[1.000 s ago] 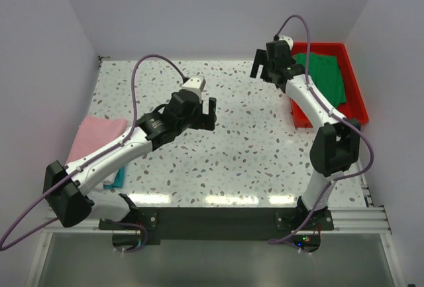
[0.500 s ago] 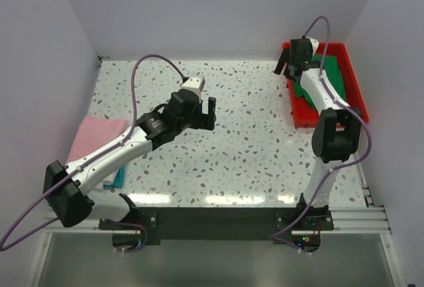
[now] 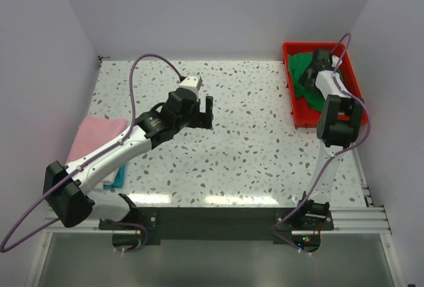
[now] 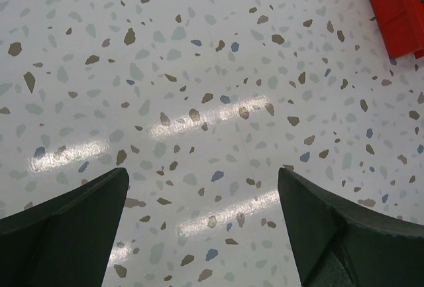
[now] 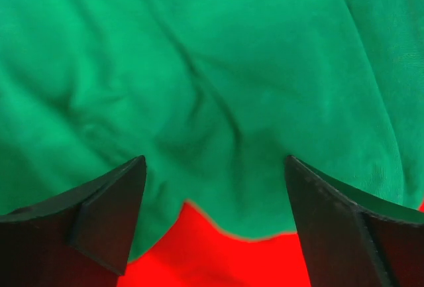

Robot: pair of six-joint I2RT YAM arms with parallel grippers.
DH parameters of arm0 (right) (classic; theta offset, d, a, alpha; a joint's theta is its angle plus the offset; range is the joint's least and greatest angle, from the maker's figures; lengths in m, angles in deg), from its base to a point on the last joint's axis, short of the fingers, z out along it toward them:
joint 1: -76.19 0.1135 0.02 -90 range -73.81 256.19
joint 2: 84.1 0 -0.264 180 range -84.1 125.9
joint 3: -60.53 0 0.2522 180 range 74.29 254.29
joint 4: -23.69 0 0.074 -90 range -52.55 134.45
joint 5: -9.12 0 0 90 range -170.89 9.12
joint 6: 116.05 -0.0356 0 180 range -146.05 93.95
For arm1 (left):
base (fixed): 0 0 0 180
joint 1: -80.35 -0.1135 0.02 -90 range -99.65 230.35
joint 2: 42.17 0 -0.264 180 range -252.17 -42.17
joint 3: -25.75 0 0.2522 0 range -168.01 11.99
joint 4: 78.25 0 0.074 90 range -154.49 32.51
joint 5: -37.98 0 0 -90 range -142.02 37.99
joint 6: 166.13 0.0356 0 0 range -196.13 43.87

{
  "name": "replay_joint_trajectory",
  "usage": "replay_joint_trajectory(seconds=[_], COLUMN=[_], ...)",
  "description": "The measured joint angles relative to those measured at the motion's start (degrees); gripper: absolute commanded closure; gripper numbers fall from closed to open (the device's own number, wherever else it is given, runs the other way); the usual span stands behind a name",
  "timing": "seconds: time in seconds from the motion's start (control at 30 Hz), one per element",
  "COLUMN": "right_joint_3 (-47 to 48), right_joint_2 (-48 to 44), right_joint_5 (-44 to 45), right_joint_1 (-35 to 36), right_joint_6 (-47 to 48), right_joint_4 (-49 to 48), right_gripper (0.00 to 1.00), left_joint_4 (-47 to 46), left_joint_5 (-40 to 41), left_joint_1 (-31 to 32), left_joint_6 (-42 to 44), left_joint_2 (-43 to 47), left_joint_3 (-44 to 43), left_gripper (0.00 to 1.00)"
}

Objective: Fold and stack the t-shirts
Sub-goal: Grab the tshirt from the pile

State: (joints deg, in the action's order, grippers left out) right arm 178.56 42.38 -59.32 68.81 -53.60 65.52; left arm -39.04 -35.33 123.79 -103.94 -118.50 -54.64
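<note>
Green t-shirt (image 5: 199,68): crumpled, unfolded, lying inside the red tray (image 3: 305,121). Pink t-shirt (image 3: 98,134): far left of the tray, at the tabletop's (image 3: 252,141) opposite edge, looks folded flat w/ other cloth under it, so the stack seems begun. Progress, est.: early-to-mid. The green one isn't lifted yet, and you've got its fold + stacking left. Right gripper (image 5: 213,162): arm reached over the tray, pointing down into it, jaws spread, straddling green cloth, nothing pinched. Left gripper (image 4: 202,171): well left of the tray, arm stretched out, hovering over speckled tabletop, jaws wide, empty.
</note>
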Motion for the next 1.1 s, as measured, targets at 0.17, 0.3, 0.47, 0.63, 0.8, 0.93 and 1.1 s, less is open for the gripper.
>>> replay_joint_trajectory(seconds=[0.17, 0.3, 0.47, 0.63, 0.8, 0.93, 1.1], right_joint_3=[0.17, 0.31, 0.31, 0.48, -0.20, -0.79, -0.44], right_joint_2=[2.89, 3.63, 3.63, 2.69, -3.67, -12.83, -23.91], right_joint_5=[0.00, 0.00, -0.11, -0.22, -0.22, 0.04, 0.42], right_joint_1=[-1.03, -0.76, -0.72, -0.72, -0.35, 0.70, 3.26], right_joint_6=[-1.29, -1.46, -2.12, -2.34, -2.32, -2.21, -0.85], right_joint_4=[-0.02, -0.17, -0.57, -0.31, -0.28, -0.90, -2.38], right_gripper=[0.33, 0.63, 1.00, 1.00, 1.00, 1.00, 1.00], left_joint_4=[0.02, 0.02, 0.02, 0.02, -0.04, -0.13, -0.72], left_joint_5=[-0.02, -0.02, -0.02, 0.00, -0.15, -0.92, -1.97], left_joint_1=[-0.33, -0.33, -0.33, -0.37, -0.76, -1.07, -1.33], left_joint_6=[0.00, -0.02, -0.02, 0.00, -0.02, -0.02, -0.02], left_joint_2=[0.00, 0.00, 0.00, 0.00, 0.00, 0.00, 0.17], left_joint_3=[0.00, 0.02, 0.02, 0.02, 0.02, 0.02, 0.74], left_gripper=[0.00, 0.00, 0.00, 0.00, 0.00, 0.00, 0.00])
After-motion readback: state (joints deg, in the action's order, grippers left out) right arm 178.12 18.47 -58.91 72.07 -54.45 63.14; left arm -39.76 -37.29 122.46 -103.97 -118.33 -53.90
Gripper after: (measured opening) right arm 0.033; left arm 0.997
